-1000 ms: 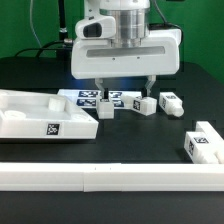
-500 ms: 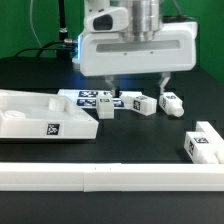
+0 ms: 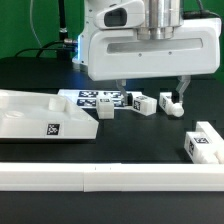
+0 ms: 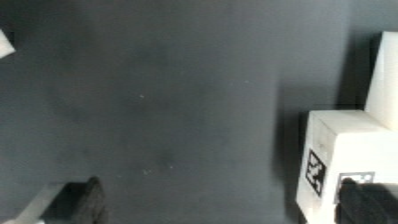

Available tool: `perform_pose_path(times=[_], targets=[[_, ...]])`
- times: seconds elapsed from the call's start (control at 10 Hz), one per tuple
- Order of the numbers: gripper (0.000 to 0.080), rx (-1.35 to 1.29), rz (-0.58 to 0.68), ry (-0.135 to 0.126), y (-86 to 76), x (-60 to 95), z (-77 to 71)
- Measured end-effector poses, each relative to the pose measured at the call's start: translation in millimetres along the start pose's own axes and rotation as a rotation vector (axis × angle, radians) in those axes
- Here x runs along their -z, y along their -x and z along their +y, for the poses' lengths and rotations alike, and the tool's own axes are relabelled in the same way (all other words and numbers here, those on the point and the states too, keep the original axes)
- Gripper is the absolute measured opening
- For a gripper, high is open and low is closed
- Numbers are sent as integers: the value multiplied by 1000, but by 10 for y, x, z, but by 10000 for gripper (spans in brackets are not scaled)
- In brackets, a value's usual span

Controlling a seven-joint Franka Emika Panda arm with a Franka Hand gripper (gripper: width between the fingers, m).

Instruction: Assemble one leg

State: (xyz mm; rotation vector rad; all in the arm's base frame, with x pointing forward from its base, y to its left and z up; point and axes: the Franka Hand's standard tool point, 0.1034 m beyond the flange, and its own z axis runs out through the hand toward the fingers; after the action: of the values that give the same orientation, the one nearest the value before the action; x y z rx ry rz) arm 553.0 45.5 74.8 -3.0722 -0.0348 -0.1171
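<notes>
Our hand (image 3: 153,92) hangs spread wide and empty, low over the dark worktop (image 3: 150,135). The leg (image 3: 170,101) we judge it to be after lies by the exterior view's right edge, beside another white peg, flat on the worktop and just beside one fingertip (image 3: 185,91). In the wrist view, what we take to be that same leg sits right against one fingertip, not midway between the two. That offset is our main worry: if we go straight down, the fingertip could land on the leg or clip its edge, and so tip it, spin it or skid it away. A neighbouring peg (image 3: 146,105) also lies close by, but outside the hand's span, so closing from here should not sweep both together or pinch the wrong one.
</notes>
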Motion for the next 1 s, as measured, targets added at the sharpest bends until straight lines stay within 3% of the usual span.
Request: perform_pose_path(times=[0.3,0.8,1.0], targets=[[649,-9,-1,1,-7,-11,-11],[649,-111,35,17,-563,-467,-465],[649,-104,59,20,-607,-514,-529]])
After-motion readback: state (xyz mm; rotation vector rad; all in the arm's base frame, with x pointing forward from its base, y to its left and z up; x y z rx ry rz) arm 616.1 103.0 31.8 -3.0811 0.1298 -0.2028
